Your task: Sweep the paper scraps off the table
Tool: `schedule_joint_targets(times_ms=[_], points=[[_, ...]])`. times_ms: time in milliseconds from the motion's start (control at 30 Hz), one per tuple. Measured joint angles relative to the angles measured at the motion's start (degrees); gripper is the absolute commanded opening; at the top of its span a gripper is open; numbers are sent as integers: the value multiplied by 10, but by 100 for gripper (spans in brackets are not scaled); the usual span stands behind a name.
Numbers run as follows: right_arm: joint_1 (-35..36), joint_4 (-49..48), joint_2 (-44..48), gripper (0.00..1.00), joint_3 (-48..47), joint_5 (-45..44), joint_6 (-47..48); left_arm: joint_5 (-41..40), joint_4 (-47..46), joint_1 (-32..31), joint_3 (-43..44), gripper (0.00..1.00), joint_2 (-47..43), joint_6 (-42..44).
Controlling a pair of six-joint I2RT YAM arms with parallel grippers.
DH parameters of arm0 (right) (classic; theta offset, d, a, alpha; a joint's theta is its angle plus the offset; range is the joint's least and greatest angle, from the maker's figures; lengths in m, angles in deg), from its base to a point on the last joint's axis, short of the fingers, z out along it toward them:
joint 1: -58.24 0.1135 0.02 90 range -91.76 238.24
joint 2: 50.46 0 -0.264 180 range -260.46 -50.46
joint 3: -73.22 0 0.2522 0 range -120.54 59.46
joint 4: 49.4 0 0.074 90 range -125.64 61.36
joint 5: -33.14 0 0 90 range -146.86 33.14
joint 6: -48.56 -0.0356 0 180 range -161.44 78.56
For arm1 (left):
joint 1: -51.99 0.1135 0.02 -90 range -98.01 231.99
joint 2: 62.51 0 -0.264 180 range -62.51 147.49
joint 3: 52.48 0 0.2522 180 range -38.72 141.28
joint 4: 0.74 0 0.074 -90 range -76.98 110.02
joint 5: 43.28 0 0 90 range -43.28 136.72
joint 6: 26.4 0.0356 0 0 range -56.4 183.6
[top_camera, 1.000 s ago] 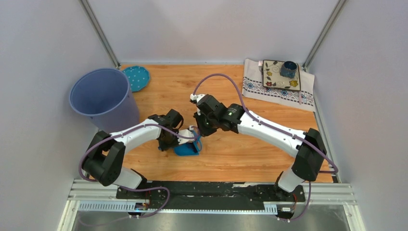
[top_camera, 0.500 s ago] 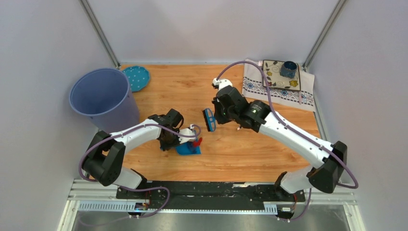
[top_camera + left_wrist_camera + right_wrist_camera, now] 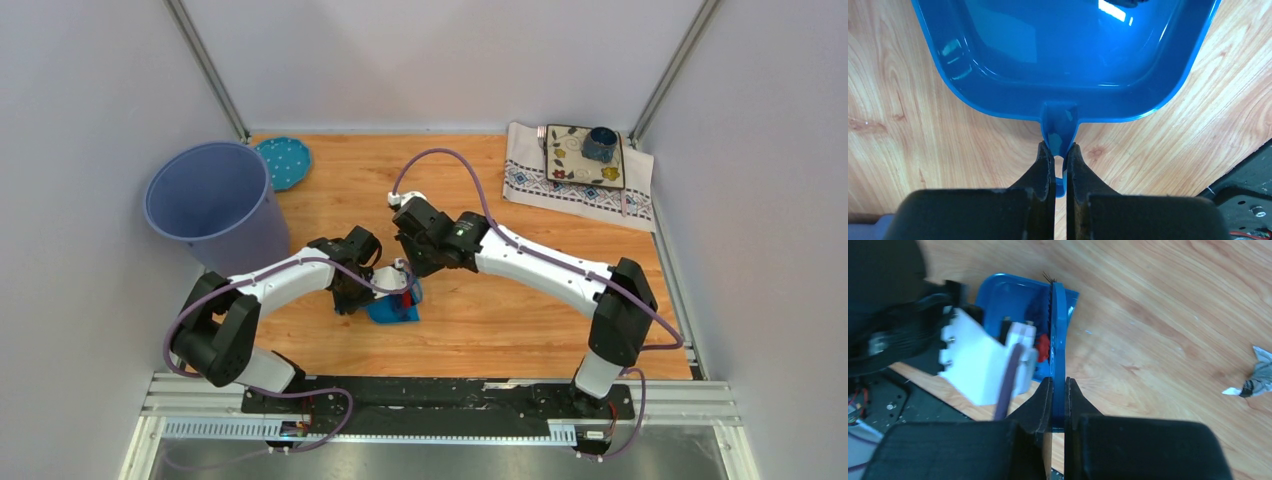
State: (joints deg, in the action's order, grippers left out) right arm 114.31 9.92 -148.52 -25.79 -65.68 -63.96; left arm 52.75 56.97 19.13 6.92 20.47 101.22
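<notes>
The left hand (image 3: 1060,148) was clamped on the stub handle of the blue dustpan (image 3: 1063,50), holding it flat on the bench (image 3: 908,140) with the tray opening away from the hand. The right hand (image 3: 1058,383) gripped the blue brush (image 3: 1058,325) by its handle, its far end at the dustpan's lip. A red scrap (image 3: 1042,347) sat against the brush on the tray side, so the step looked like pushing it in (whether it had fully cleared the lip I could not tell). The tray's part nearest the left hand showed bare plastic. A white-grey scrap (image 3: 1254,376) lay well off to the right hand's right. Next, the brush would need to reach beyond that scrap and draw it back. The bin (image 3: 258,240), close beside the left hand, showed nothing I could make out inside
</notes>
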Motion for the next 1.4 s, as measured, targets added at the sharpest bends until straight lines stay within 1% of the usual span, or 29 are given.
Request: schedule_joint_targets(times_ms=[100,300,400,567,700,800,900,967,1167,1400], points=[[18,0,7,0,-14,11,-1,6,2,0,0,0,0,0],[21,1,44,0,-13,14,-5,35,10,5,3,0,-4,-3],[23,18,78,0,-13,-19,-3,79,21,27,17,0,-7,-10],[23,52,141,0,-20,-99,10,151,40,72,54,0,-23,-16],[16,66,191,0,-49,-146,31,188,51,81,82,0,-42,-27],[8,70,228,0,-69,-169,43,201,63,81,106,0,-53,-39],[-5,74,269,0,-71,-191,50,200,84,87,145,0,-57,-52],[-16,77,296,0,-68,-202,52,202,103,102,186,0,-57,-59],[-42,86,376,0,-16,-221,52,203,151,182,329,0,-58,-64],[-53,107,403,0,48,-222,47,158,221,273,476,0,-58,-43]])
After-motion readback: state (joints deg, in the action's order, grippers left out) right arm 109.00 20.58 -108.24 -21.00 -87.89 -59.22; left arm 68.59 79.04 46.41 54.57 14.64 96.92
